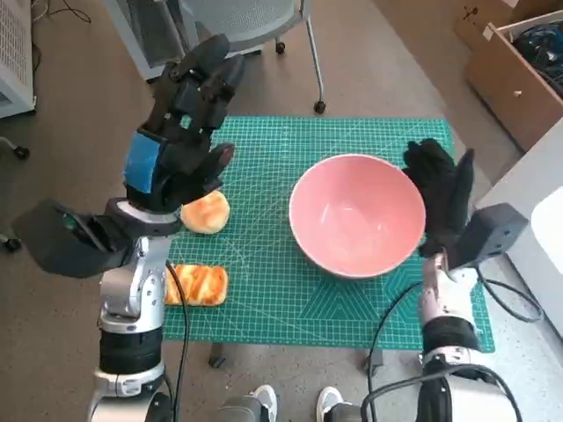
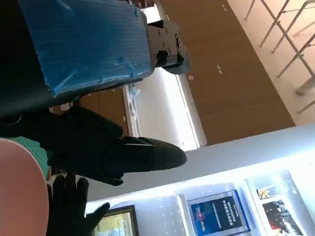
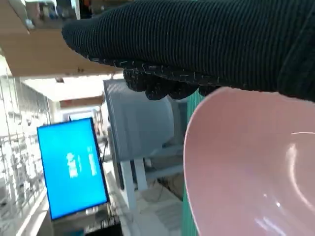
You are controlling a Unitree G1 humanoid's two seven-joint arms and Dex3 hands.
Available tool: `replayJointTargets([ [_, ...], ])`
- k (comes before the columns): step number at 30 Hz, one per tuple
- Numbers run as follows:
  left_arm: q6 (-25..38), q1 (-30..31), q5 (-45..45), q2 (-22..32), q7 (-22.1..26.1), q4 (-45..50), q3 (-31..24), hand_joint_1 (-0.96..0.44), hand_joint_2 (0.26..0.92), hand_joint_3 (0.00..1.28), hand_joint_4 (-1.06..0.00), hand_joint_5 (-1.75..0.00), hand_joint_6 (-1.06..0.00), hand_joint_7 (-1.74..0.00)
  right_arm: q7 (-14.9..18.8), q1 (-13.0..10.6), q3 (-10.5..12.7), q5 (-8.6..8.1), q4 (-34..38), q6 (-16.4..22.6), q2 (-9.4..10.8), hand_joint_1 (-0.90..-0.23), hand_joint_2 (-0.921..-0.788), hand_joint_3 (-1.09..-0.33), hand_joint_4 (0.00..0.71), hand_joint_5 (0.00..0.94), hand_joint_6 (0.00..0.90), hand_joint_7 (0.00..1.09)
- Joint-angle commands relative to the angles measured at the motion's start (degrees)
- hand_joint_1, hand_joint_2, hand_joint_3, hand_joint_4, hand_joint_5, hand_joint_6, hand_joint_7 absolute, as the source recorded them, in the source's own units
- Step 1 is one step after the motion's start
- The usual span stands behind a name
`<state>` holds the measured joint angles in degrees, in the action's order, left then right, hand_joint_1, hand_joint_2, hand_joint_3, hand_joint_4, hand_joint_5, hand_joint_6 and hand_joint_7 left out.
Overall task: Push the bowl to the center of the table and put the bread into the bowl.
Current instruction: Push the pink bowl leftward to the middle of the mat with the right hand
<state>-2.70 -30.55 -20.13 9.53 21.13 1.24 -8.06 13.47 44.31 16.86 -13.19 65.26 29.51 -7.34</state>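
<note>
So far, by each item in view:
Bowl: the pink bowl (image 1: pixel 357 214) sits on the green mat (image 1: pixel 264 290), right of the middle; the push looks unfinished or just ending.
Right hand: the gloved right hand (image 1: pixel 442 192) stands flat against the bowl's right rim, fingers together and straight, holding nothing.
Left hand: the left hand (image 1: pixel 186 132) hovers raised above the mat's left side, fingers apart, empty.
Bread: a round bun (image 1: pixel 206 213) and a flat bread piece (image 1: pixel 197 285) lie on the mat's left part, neither in the bowl.
Left to do: likely centring, then grasping and dropping the bread.
</note>
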Motion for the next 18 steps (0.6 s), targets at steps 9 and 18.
replayJointTargets([
  [9,0.3,0.9,0.3,1.2,-1.0,1.6,-0.5,-0.56,0.921,0.33,0.00,-0.20,0.00,-0.58,-0.6,1.6,-1.3,0.98,1.0,-1.1,2.8,-0.553,-0.921,-0.840,0.262,0.012,0.214,0.27],
  [18,0.9,1.2,0.3,1.7,-1.6,2.6,-0.2,-0.57,0.921,0.33,0.00,-0.20,0.00,-0.59,-1.2,3.2,-1.8,1.10,1.3,-1.7,4.4,-0.549,-0.921,-0.824,0.254,0.004,0.187,0.28],
])
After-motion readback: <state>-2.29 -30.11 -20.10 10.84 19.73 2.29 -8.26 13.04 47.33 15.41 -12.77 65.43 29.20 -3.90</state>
